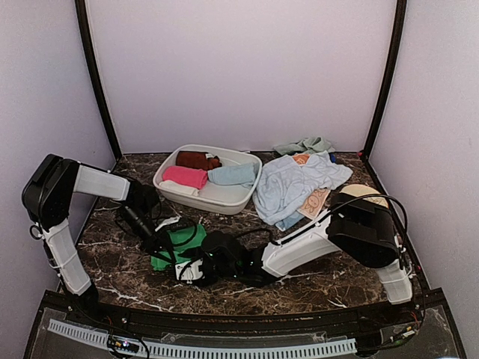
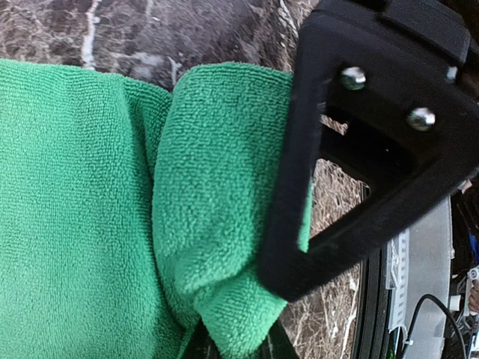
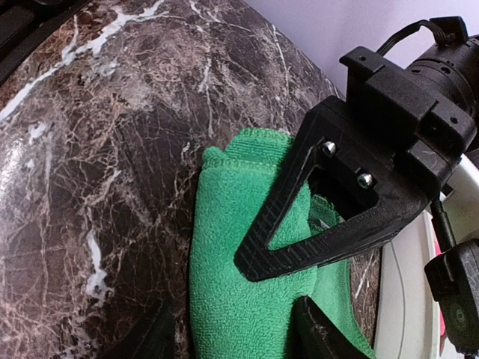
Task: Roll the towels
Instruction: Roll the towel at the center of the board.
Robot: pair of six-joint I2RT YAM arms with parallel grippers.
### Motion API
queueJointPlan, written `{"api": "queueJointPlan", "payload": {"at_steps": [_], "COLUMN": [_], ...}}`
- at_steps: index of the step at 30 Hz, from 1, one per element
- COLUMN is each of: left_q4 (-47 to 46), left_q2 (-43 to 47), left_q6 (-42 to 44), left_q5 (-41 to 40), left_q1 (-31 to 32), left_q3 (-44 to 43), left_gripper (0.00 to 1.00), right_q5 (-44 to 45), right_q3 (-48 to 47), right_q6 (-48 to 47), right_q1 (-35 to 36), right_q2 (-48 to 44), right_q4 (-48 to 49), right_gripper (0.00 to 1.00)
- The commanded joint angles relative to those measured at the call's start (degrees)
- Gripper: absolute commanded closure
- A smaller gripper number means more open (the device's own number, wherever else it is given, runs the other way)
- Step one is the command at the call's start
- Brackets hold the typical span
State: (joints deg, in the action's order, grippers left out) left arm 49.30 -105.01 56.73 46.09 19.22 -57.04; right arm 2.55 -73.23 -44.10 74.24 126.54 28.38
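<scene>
A bright green towel [image 1: 179, 241] lies partly rolled on the marble table, near the front left. In the left wrist view my left gripper [image 2: 238, 345] is shut on a folded edge of this green towel [image 2: 90, 209]. My right gripper [image 3: 232, 336] stands open astride the roll of green towel [image 3: 224, 254]. Its right finger touches the cloth and its left finger [image 3: 146, 336] stands apart from it. From above, the left gripper [image 1: 165, 245] and the right gripper [image 1: 191, 267] meet at the towel. More towels lie spread at the back right, led by a pale blue one [image 1: 296, 183].
A white basin [image 1: 217, 200] behind the green towel holds rolled brown [image 1: 196, 159], pink [image 1: 185, 176] and pale blue [image 1: 232, 175] towels. A peach printed cloth [image 1: 314, 202], a teal cloth [image 1: 305, 144] and a tan disc [image 1: 364, 191] lie at the right.
</scene>
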Motion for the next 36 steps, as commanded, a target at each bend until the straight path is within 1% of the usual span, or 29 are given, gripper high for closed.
{"api": "queueJointPlan", "payload": {"at_steps": [1, 3, 4, 5, 6, 7, 8, 9, 10, 11, 14, 16, 18, 21, 25, 28, 30, 32, 34, 36], "left_q4": [2.9, 2.2, 1.9, 1.0, -0.2, -1.5, -3.8, -6.4, -8.8, -10.7, -16.6, -18.8, -18.2, -16.3, -14.8, -16.1, -15.1, -13.9, -11.8, -10.9], "left_q2": [1.7, 2.4, 2.7, 2.9, 3.4, 4.0, 5.1, 6.7, 9.0, 11.4, 19.6, 24.1, 26.9, 30.0, 33.7, 34.8, 35.8, 37.6, 39.0, 39.1], "left_q6": [4.3, 4.8, 4.7, 4.3, 3.7, 3.2, 2.1, 0.9, 0.4, 0.6, -0.5, -1.2, 0.5, 2.8, 5.3, 7.9, 8.3, 8.8, 11.1, 10.7], "left_q5": [-6.2, -6.7, -7.0, -7.4, -7.8, -8.2, -8.7, -9.3, -9.1, -8.7, -9.2, -9.2, -9.4, -9.6, -9.0, -11.3, -11.0, -8.6, -6.7, -6.1], "left_q1": [0.0, 0.0, 0.0, -0.1, -0.2, -0.3, -0.6, -1.0, -1.5, -2.0, -3.3, -4.8, -6.1, -8.9, -12.1, -12.8, -13.2, -13.4, -13.1, -12.5], "left_q3": [4.5, 5.2, 5.5, 5.9, 6.3, 6.9, 7.6, 8.6, 9.6, 10.9, 14.8, 16.9, 18.3, 19.3, 21.1, 23.4, 22.9, 22.3, 21.3, 19.3], "left_gripper": [1.0, 1.0, 0.99, 0.96, 0.91, 0.84, 0.72, 0.54, 0.47, 0.45, 0.43, 0.42, 0.43, 0.44, 0.46, 0.47, 0.48, 0.47, 0.46, 0.45], "right_q5": [-1.4, -2.1, -2.5, -3.3, -4.0, -5.0, -5.8, -6.5, -7.5, -8.6, -12.3, -15.2, -15.3, -18.0, -21.1, -25.0, -26.3, -27.9, -30.3, -32.0], "right_q3": [-2.6, -2.9, -3.3, -3.8, -4.6, -5.6, -6.9, -8.4, -9.9, -11.2, -12.0, -12.2, -12.3, -13.7, -17.0, -20.4, -21.1, -20.6, -20.5, -20.5], "right_q6": [-0.1, 0.4, 1.0, 1.5, 2.5, 3.6, 5.4, 7.8, 10.3, 12.9, 21.7, 27.1, 32.6, 40.1, 45.8, 49.4, 51.1, 52.7, 54.6, 56.2], "right_q1": [-0.6, -0.6, -0.6, -0.6, -0.7, -0.8, -0.7, -0.8, -0.9, -1.0, -1.4, -1.9, -2.3, -3.4, -5.5, -7.5, -8.2, -9.0, -10.2, -11.4], "right_q2": [1.5, 1.6, 1.7, 1.7, 1.8, 1.9, 2.0, 2.2, 2.5, 2.8, 2.6, 2.6, 2.7, 3.8, 5.6, 8.1, 8.9, 9.2, 9.7, 10.2], "right_q4": [-2.3, -3.1, -3.8, -5.2, -6.7, -9.0, -11.8, -14.9, -18.0, -20.7, -26.0, -28.8, -30.4, -33.4, -36.4, -39.5, -40.1, -39.4, -39.0, -38.5], "right_gripper": [0.53, 0.61, 0.67, 0.76, 0.83, 0.89, 0.93, 0.95, 0.98, 1.0, 1.0, 1.0, 1.0, 1.0, 1.0, 1.0, 1.0, 1.0, 1.0, 1.0]}}
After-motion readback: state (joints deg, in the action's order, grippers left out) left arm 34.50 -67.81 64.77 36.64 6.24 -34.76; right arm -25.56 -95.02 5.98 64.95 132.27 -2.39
